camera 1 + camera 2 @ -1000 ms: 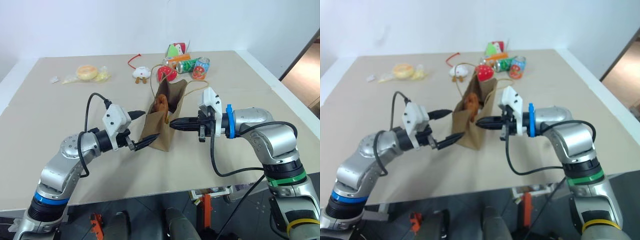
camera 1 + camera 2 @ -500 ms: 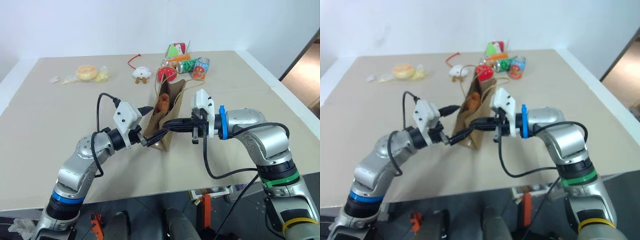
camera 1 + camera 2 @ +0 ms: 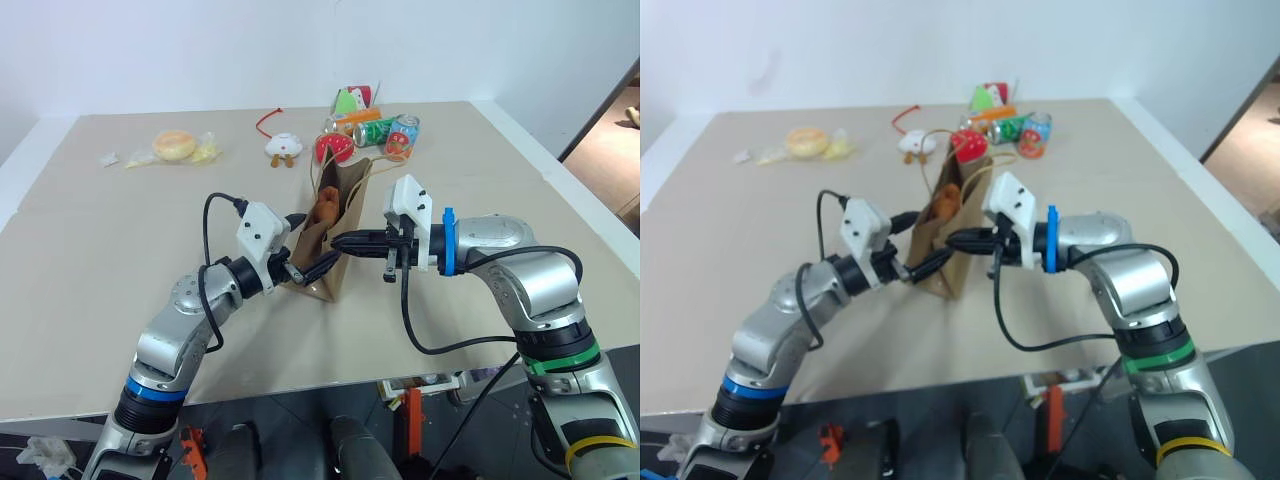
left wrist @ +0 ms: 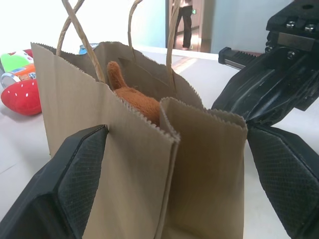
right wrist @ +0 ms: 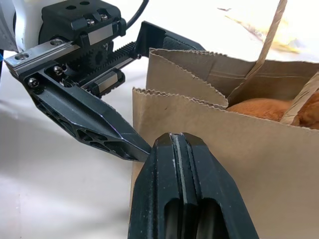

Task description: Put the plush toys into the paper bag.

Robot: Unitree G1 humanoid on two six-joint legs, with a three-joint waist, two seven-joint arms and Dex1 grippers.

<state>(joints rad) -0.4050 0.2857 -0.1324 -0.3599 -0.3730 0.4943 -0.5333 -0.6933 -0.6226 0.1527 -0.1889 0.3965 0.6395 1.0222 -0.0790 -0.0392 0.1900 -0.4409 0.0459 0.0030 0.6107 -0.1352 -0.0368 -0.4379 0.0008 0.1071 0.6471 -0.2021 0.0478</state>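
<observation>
The brown paper bag [image 3: 338, 205] stands upright mid-table, its loop handles up. A brown monkey plush toy [image 3: 324, 204] pokes out of its mouth, and its fur also shows in the left wrist view [image 4: 133, 95]. My left gripper [image 3: 312, 243] is open and straddles the bag's near end. Its fingers [image 4: 75, 184] lie close along both sides of the bag [image 4: 139, 164]. My right gripper [image 3: 338, 241] is shut. It points left, with its tip against the bag's right side [image 5: 259, 164], holding nothing.
At the back of the table lie a white plush with orange feet [image 3: 282, 146], a red strawberry toy [image 3: 332, 148], drink cans [image 3: 388, 131] and a green-red carton [image 3: 350, 100]. A yellow-orange wrapped item [image 3: 176, 145] lies far left. The table's front edge is near.
My left arm has swung right, and its open fingers now straddle the bag's near end. The bag's mouth has narrowed. The right gripper has kept its place, shut.
</observation>
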